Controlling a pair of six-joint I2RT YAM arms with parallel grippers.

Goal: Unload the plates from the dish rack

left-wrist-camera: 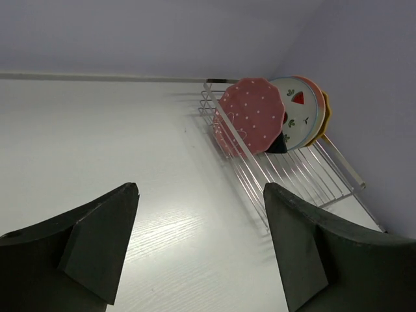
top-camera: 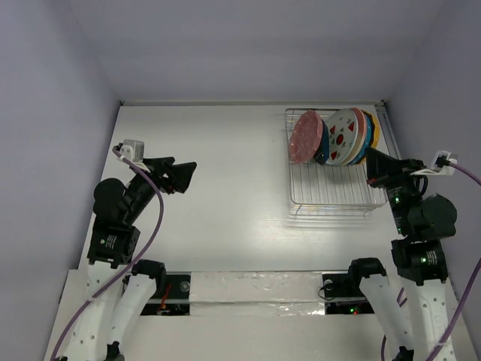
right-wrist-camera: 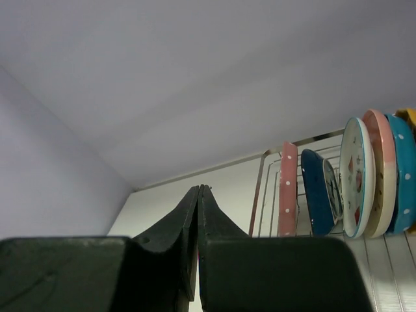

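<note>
The rack (top-camera: 291, 180) is made of shiny wire. It sits flat at the far right of the worktop (top-camera: 210, 165). Six small plates (top-camera: 342, 139) stand on their edges in a row at its far end. From the left:
- pink plate (top-camera: 306, 137) with white dots, a little apart from the others
- dark blue plate (right-wrist-camera: 317, 195)
- white plate (left-wrist-camera: 299, 120) with red strawberries
- cream-and-pink plate (right-wrist-camera: 380, 169)
- light blue plate (right-wrist-camera: 403, 175) with dots
- yellow plate (top-camera: 375, 129)

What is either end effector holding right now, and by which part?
Nothing. The left end effector is open, the right end effector is shut empty; all plates stand in the rack.
</note>
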